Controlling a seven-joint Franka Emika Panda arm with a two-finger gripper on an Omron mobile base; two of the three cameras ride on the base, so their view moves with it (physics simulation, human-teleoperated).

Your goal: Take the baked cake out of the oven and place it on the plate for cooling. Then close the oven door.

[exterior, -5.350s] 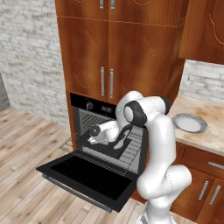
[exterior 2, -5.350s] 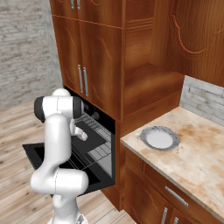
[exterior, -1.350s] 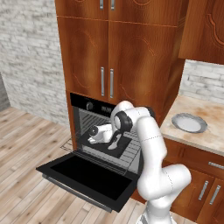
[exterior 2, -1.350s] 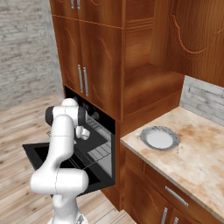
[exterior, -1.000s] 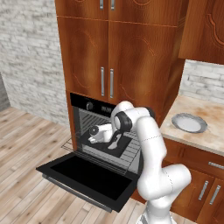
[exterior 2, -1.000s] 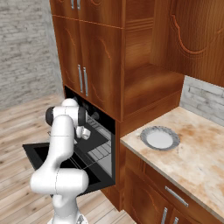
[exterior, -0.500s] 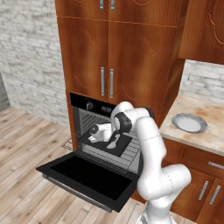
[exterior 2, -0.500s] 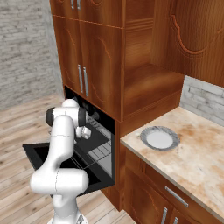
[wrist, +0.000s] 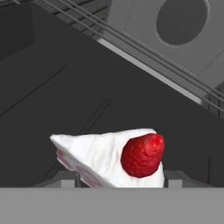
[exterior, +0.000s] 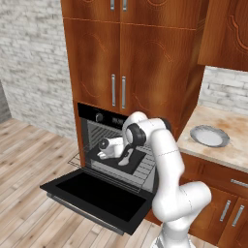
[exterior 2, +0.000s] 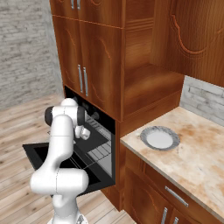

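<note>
Cake (wrist: 114, 161), a white wedge with a red strawberry on top, lies on the dark tray (wrist: 65, 100) inside the oven (exterior: 104, 145). In the hand view it sits right between the two finger tips (wrist: 65, 179), one at each end of the slice; whether they touch it I cannot tell. The gripper (exterior: 105, 156) is low over the tray, its jaws apart around the cake.

The oven is black, set into a tall wood cabinet (exterior: 140, 63) with silver bar handles. Its door (exterior: 97, 196) hangs down flat, wide open, and a wire rack (exterior: 140, 167) juts out under the tray. To the right runs a mottled beige counter (exterior 2: 197, 153) with the plate (exterior 2: 160, 138) on it, pale with a grey rim, well apart from the oven. Behind the counter is a pale stone backsplash (exterior 2: 205, 103); a grey brick wall (exterior: 34, 68) stands to the left and the floor (exterior: 29, 160) is light wood planks.

Against the frames from a few seconds back, the arm has folded its elbow in closer to the oven and the hand sits deeper over the tray. Over the last second the arm's pose hardly changes. Plate, door and tray lie as they did.
</note>
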